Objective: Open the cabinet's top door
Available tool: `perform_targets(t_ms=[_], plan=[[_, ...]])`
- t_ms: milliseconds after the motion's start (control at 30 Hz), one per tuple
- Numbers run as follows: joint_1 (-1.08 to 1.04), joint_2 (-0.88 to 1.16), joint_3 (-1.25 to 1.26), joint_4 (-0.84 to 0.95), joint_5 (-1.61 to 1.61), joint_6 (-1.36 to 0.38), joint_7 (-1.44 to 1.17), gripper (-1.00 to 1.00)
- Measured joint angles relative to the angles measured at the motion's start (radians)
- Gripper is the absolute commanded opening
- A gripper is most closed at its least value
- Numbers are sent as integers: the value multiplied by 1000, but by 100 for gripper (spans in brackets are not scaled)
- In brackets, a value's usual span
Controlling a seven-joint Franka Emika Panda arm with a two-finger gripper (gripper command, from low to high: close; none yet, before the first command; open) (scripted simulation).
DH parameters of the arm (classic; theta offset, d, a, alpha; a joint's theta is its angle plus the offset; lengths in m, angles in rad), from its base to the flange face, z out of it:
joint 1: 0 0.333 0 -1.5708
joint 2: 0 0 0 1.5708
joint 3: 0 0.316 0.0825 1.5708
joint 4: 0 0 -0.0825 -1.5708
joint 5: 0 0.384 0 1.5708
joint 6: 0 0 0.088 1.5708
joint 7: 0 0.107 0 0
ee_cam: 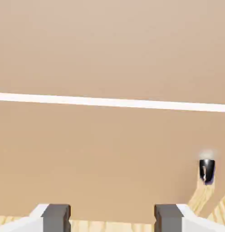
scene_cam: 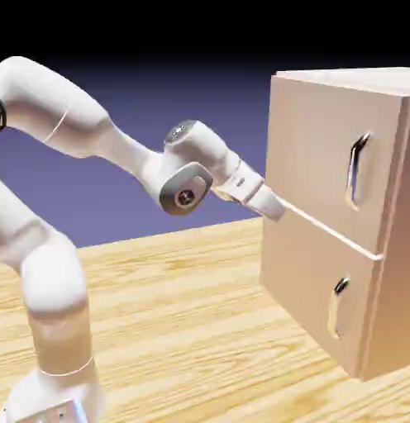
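Lining up with the top door seems in hand; the spread, empty hand should next move toward its upright handle.

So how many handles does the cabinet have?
I see 2: the top handle on the upper door, and the bottom handle on the lower one. Sides facing away could hide more.

Blue-violet backdrop, pale wood-grained surface
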Motion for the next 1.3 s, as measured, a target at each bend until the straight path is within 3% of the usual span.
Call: perform_targets(t_ms=[1300], plan=[[868, -810, -852, 251, -1696, -355, -1473, 0]])
